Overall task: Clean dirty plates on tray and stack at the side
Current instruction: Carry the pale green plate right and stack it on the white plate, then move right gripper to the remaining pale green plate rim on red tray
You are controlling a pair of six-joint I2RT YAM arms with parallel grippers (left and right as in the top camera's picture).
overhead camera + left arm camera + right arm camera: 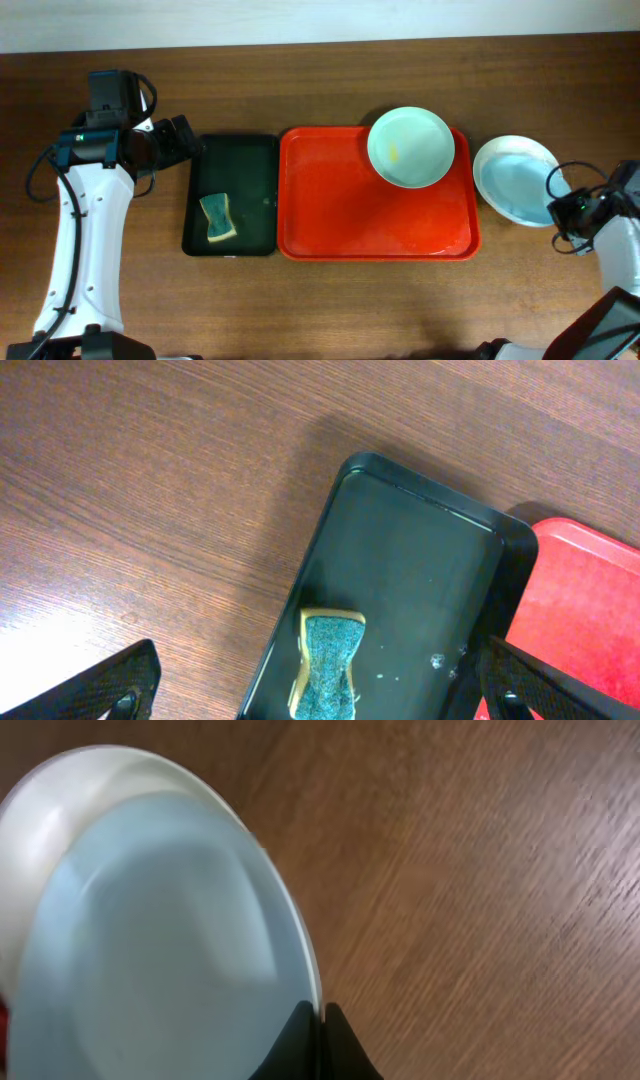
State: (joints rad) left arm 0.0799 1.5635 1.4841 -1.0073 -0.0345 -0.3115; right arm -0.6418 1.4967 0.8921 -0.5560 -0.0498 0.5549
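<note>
Right gripper [321, 1020]: mine, clenched on the rim of the blue plate [160, 950].
Blue plate: nested in the white plate [55, 800], beside the red tray [330, 200].
Risk: my thin pinch may slip or drag both.
Red tray: one smeared mint plate [411, 147].
Black tray [250, 160]: sponge [217, 218].
Left gripper [183, 140]: spread, empty.

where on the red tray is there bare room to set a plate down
The red tray is bare across its left half and front, between the black tray and the mint plate, which crowds the far right corner.
</note>
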